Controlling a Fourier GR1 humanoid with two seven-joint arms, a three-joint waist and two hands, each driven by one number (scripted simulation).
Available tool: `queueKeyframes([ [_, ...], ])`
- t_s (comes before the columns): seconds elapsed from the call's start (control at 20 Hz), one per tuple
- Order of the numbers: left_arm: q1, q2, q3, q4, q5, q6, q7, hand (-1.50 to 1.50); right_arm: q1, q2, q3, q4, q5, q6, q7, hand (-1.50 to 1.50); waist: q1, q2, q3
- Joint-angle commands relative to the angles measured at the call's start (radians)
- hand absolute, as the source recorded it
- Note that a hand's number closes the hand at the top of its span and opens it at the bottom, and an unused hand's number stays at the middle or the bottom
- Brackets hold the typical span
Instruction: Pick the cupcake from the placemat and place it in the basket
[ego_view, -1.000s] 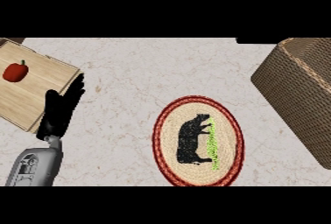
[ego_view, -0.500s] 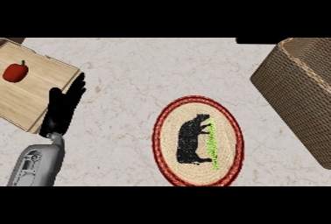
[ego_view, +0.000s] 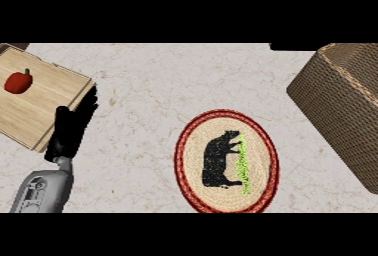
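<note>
An oval woven placemat (ego_view: 193, 150) with a red rim and a black animal figure lies on the counter at lower centre. No cupcake shows on it or anywhere else in the head view. The woven basket (ego_view: 341, 105) stands at the right edge, cut off by the frame, and its inside is hidden. My left hand (ego_view: 71, 131) rests open at the left, fingers straight and pointing up, over the corner of a wooden board. My right hand does not appear.
A wooden cutting board (ego_view: 44, 107) sits at the upper left with a red pepper (ego_view: 18, 82) on it. Pale marble counter (ego_view: 162, 75) stretches between board, placemat and basket.
</note>
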Motion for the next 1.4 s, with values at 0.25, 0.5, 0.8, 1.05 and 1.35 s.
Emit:
queueKeyframes([
  [0.25,-0.006,0.005,0.017,0.033,0.01,-0.018,-0.026,0.0,-0.071,0.042,-0.082,0.207,-0.053,-0.077,-0.108,-1.5,0.001,0.002,0.0],
  [0.5,-0.052,0.013,0.01,0.039,-0.006,-0.017,0.022,0.0,-0.035,0.049,-0.201,0.221,-0.129,-0.183,-0.148,-1.5,-0.007,0.002,0.001],
  [0.8,-0.005,-0.016,-0.01,-0.045,-0.01,0.001,0.055,0.0,-0.085,-0.03,-0.302,0.275,-0.183,-0.222,-0.027,-1.5,-0.005,-0.002,0.0],
  [1.05,0.038,-0.004,-0.011,-0.075,-0.008,-0.015,0.048,0.0,0.006,-0.212,-0.431,0.449,-0.254,-0.143,-0.151,-1.5,-0.005,0.0,0.003],
  [1.35,0.0,-0.013,0.003,0.023,-0.013,-0.006,-0.038,0.0,0.042,-0.354,-0.468,0.652,-0.262,-0.053,-0.26,-1.5,0.0,0.011,0.003],
])
